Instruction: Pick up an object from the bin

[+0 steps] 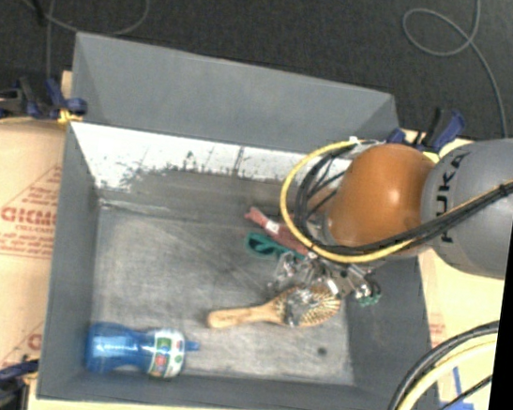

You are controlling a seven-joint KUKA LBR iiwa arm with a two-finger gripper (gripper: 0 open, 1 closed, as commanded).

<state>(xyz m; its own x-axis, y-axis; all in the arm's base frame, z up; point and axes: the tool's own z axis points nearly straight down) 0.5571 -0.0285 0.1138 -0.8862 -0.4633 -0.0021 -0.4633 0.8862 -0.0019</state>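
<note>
Gripper (305,296): I see it low over the brush (265,312) head, in the right middle of the bin (163,267).
Grip: spread or pinching, I cannot tell.
Bottle (135,351): blue, lying front left.

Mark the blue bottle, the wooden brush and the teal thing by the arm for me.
Bottle (123,349): camera view, on its blue body.
Brush (245,318): camera view, on its wooden handle.
Teal thing (261,244): camera view, on its visible left end.
</note>
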